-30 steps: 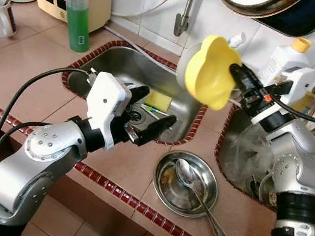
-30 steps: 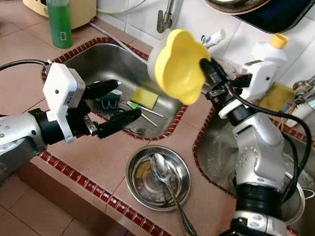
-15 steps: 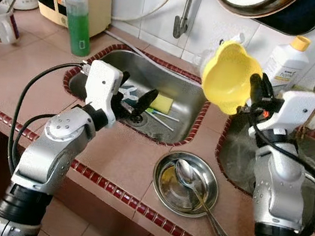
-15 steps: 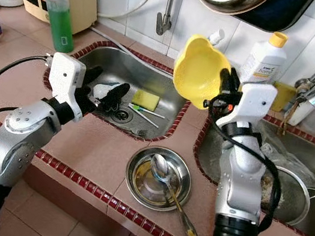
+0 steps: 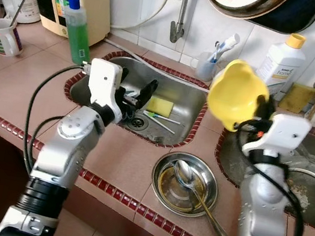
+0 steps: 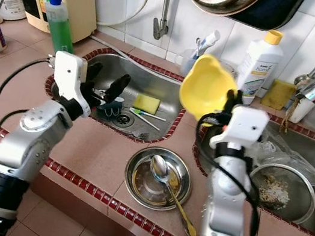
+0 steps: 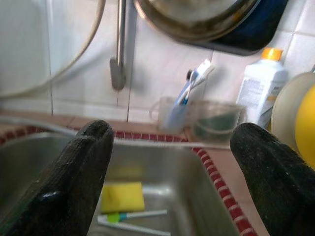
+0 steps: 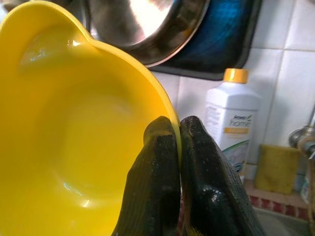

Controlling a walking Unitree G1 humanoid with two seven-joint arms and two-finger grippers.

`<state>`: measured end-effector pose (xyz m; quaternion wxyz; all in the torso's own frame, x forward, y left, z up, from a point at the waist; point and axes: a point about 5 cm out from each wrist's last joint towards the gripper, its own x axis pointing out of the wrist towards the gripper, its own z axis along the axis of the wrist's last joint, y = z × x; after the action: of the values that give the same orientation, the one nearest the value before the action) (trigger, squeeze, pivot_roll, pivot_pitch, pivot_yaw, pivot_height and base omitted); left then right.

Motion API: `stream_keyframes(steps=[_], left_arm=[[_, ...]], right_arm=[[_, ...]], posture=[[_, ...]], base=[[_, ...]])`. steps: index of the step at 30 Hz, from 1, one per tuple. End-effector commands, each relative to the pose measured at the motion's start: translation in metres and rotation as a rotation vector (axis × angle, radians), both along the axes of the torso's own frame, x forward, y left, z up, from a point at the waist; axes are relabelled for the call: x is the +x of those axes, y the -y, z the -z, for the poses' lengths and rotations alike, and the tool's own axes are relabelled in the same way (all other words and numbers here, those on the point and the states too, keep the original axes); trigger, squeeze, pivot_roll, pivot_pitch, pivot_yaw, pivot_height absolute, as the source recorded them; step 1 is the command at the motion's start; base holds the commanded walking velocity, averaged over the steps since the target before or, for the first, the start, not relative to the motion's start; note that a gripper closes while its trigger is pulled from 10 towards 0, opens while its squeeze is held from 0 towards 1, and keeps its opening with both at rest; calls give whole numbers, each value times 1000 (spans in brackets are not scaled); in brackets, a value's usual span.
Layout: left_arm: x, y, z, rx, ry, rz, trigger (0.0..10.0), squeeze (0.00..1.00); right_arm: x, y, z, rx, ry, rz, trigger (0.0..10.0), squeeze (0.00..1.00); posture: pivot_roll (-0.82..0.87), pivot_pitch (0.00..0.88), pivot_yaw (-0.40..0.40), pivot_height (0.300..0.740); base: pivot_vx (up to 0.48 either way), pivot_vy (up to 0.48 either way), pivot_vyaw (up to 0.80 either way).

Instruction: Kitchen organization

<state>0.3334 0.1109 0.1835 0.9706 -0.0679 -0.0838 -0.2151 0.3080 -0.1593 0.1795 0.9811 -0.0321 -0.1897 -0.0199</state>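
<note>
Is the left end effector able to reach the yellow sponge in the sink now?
Probably yes: the left end effector hangs open over the sink, with nothing between it and the yellow sponge.

A green soap bottle (image 5: 77, 30) stands by a mug (image 5: 4, 36) on the counter (image 5: 24, 79).

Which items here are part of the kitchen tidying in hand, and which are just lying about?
In play:
- yellow bowl, pinched at its rim by the right gripper
- left gripper, open above the left sink

Lying about:
- steel dish with a spoon on the counter
- yellow sponge in that sink
- green bottle
- white bottle
- mug
</note>
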Motion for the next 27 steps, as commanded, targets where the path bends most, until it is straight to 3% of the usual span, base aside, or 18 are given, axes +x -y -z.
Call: stream_keyframes(steps=[1, 16, 27], left_arm=[[0, -2, 4, 14, -7, -25, 10000, 0], [-1, -6, 8, 1, -27, -23, 10000, 0], [-2, -3, 11, -1, -12, -15, 10000, 0]], right_arm=[[-1, -1, -2, -7, 11, 1, 10000, 0], [5, -13, 2, -32, -13, -43, 10000, 0], [4, -17, 4, -36, -15, -48, 10000, 0]], posture=[[-26, 0, 2, 740], [-6, 0, -14, 740], [-7, 0, -13, 740]], base=[[0, 0, 0], [0, 263, 0], [0, 124, 0]])
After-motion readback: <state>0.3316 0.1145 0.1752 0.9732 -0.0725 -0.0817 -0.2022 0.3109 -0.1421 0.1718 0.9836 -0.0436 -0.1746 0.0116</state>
